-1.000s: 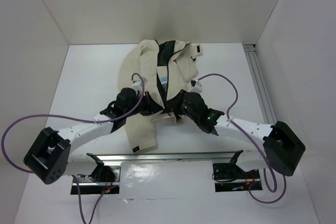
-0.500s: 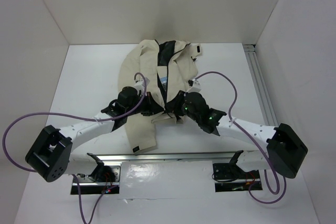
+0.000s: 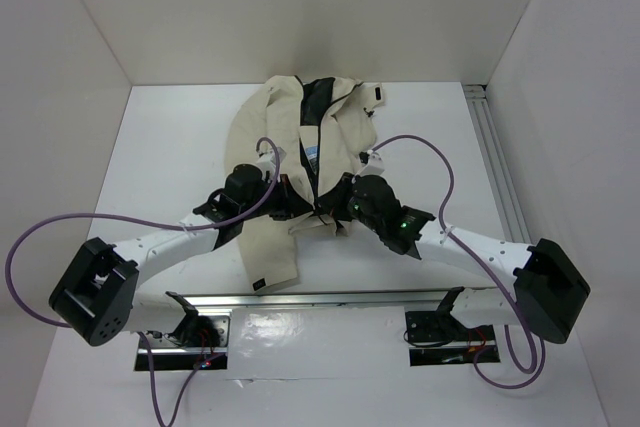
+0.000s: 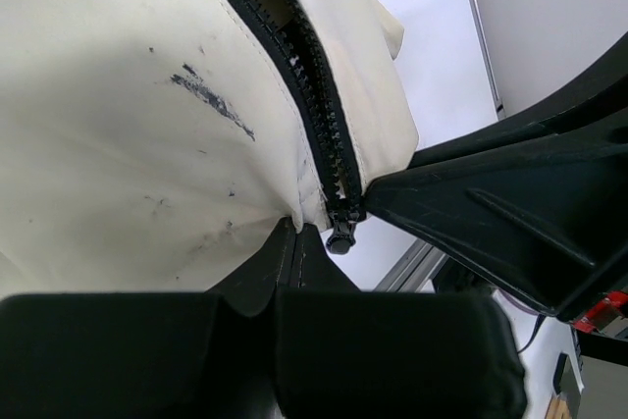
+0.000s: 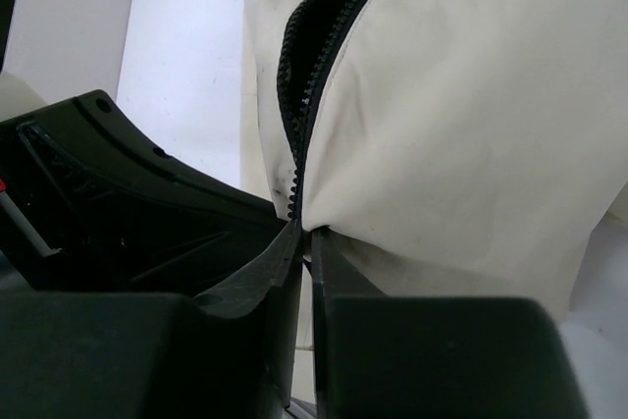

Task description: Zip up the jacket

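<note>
The cream jacket [image 3: 270, 132] lies spread in the middle of the white table, collar at the far end, black lining showing at the open neck. Its dark zipper [image 3: 318, 172] runs down the front. My left gripper [image 3: 303, 209] is shut on the jacket's bottom hem just left of the zipper; in the left wrist view [image 4: 297, 233] the cream cloth [image 4: 147, 144] is pinched and the zipper slider [image 4: 340, 233] hangs beside it. My right gripper [image 3: 327, 209] is shut on the hem right of the zipper; in the right wrist view [image 5: 306, 235] it grips the cloth [image 5: 461, 125] by the zipper teeth [image 5: 294, 174].
A white-blue label [image 3: 312, 155] shows inside the jacket. A black tab [image 3: 378, 95] sits at the right sleeve and another [image 3: 259, 284] on the left sleeve's cuff. A metal rail [image 3: 495, 162] runs along the table's right edge; white walls enclose the table.
The right arm has shifted slightly right, its gripper staying at the zipper's bottom. The left arm and the jacket have barely moved.
</note>
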You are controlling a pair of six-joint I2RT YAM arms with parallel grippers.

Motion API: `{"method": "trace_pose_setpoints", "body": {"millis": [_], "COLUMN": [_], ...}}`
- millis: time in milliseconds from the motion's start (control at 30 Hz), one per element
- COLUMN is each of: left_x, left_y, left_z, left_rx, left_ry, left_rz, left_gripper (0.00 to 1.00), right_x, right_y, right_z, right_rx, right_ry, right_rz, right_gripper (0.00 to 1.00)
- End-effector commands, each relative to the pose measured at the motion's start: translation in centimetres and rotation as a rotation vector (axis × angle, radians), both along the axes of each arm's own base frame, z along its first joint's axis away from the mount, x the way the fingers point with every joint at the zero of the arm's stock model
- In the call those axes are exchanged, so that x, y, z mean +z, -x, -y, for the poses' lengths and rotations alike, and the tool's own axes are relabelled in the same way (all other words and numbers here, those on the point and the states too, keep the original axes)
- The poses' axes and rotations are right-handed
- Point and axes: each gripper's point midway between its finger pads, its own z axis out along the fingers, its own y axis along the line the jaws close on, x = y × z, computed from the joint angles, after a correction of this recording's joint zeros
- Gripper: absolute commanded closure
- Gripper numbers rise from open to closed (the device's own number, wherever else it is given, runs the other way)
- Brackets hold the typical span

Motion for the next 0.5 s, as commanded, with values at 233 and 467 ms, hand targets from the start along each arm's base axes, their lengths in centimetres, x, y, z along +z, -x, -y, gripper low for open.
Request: {"method": "trace_pose_setpoints", "body": {"millis": [233,467], "left_x": [1.82,1.82], "left_y": [-0.47,-0.47], "left_z": [0.88,0.88], "left_rx": [-0.036,-0.036], "left_ry": [0.029,0.029], "left_rz": [0.061,0.061], "left_gripper": [1.0,1.0], "right_x": [2.23,2.02], "right_y": [-0.08,-0.13], "right_z": [-0.19,0.0], "right_rx": [0.012,0.004], "right_ry": [-0.026,-0.017], "right_rz": [0.042,0.038], "right_gripper": [0.82,1.0]}}
